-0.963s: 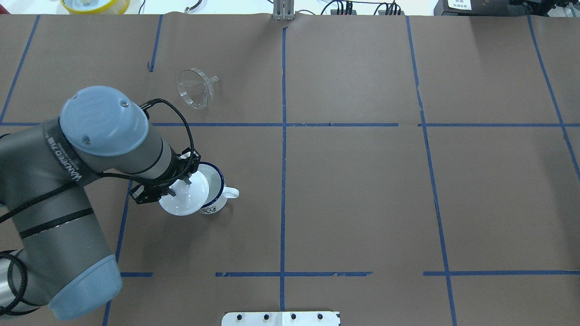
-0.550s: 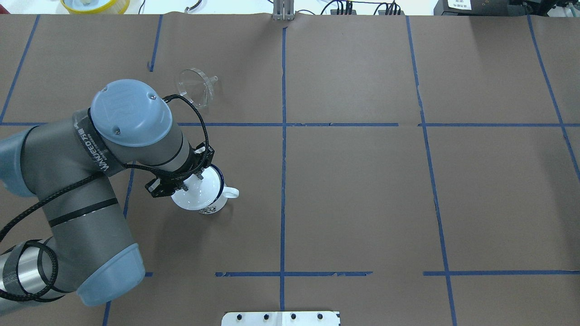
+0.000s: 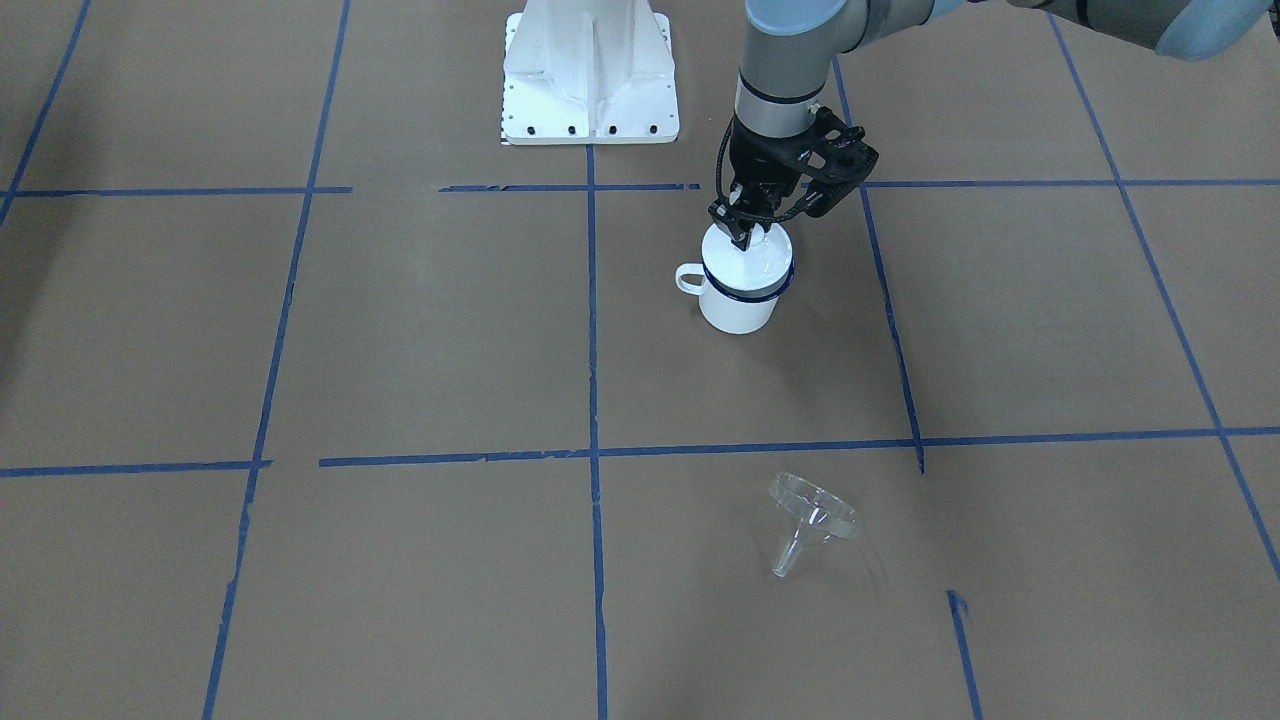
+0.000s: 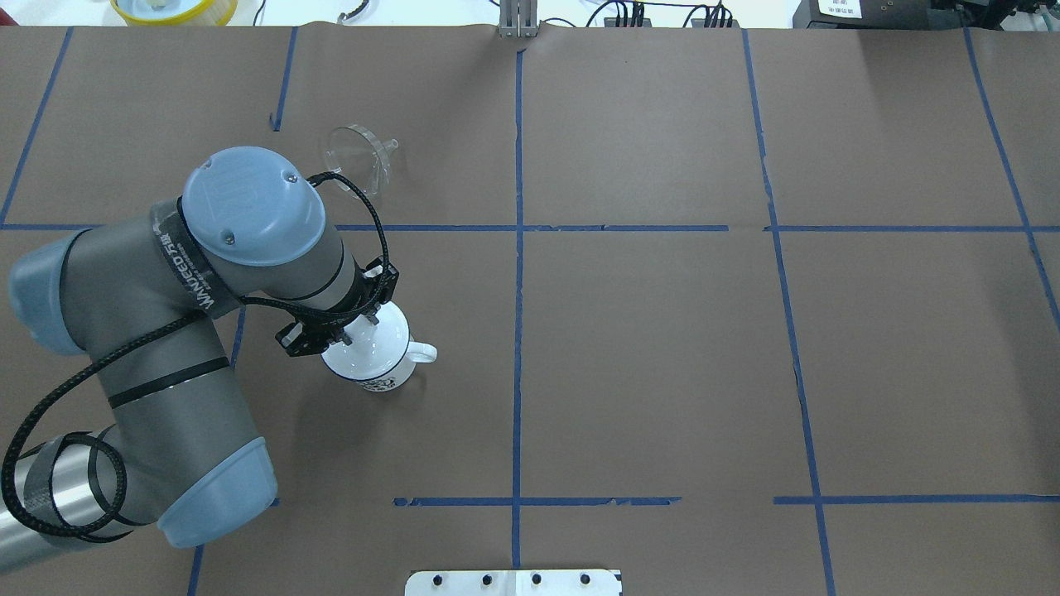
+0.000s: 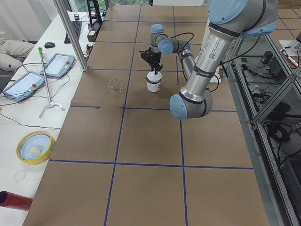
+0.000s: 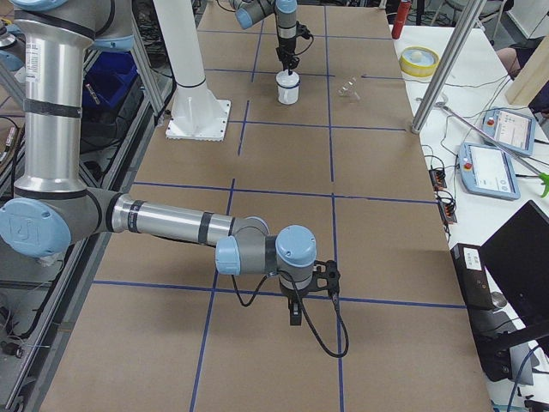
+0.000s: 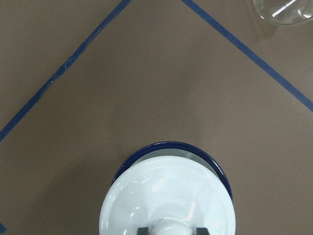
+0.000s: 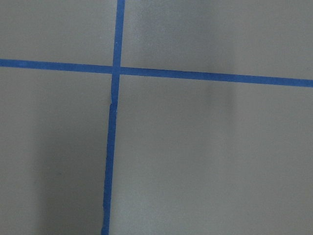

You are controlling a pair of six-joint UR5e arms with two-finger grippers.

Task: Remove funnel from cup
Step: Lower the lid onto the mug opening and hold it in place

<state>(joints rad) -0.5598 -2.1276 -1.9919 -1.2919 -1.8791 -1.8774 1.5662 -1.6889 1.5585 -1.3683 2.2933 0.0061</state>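
White enamel cup (image 3: 740,300) with dark blue rim, upright on the brown-papered table (image 3: 400,330), loop handle (image 3: 688,279) on the side away from the left arm. White domed lid (image 7: 166,200) on top of the cup, blue rim showing past its far edge. Left gripper (image 3: 745,235) pointing straight down directly above the cup, fingers (image 7: 145,230) drawn in narrowly on either side of the lid's knob (image 7: 168,228) and touching it. Clear funnel (image 3: 812,515) out of the cup, tipped over on the table well apart from it, beyond a line of blue tape (image 3: 760,447) on the side away from the robot's base. Right gripper (image 6: 294,313) low over the table, far from the cup; spread of its fingers impossible to tell.
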